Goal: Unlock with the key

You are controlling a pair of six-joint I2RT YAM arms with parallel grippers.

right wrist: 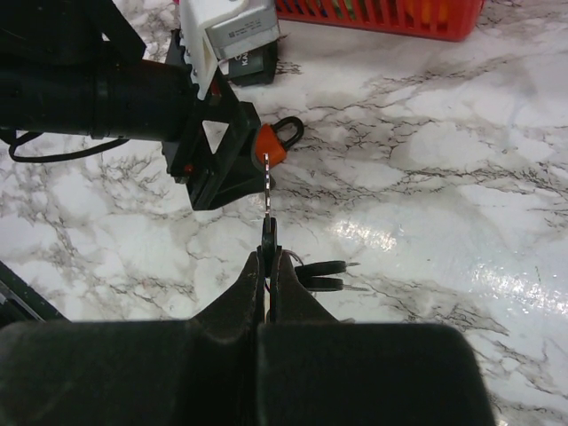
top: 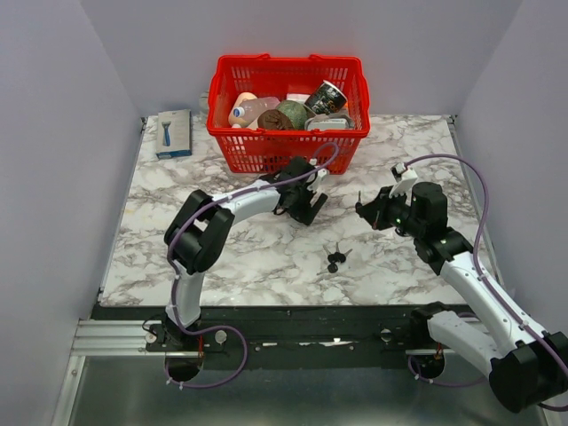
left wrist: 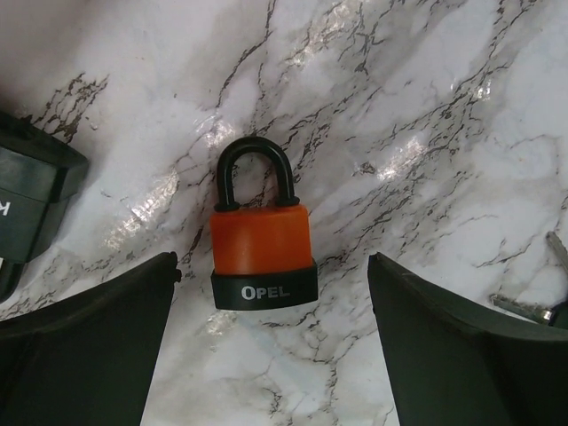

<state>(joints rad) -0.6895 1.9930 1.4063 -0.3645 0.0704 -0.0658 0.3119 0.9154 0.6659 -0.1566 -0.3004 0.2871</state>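
Marble tabletop [top: 248, 257], left end effector [top: 310, 211] spread wide astride padlock [left wrist: 262, 240], right end effector [right wrist: 266, 259] pinching key [right wrist: 268, 232]

Bright, even light from above lit the marble bench [top: 266, 257], with only soft shadows under the arms [top: 240, 204]. White glare patches shone on the glossy top in both wrist views. The padlock [left wrist: 263, 240] was sharp; the left fingers [left wrist: 89, 346] and right gripper [right wrist: 268, 253], close to their lenses, were dark and blurred.
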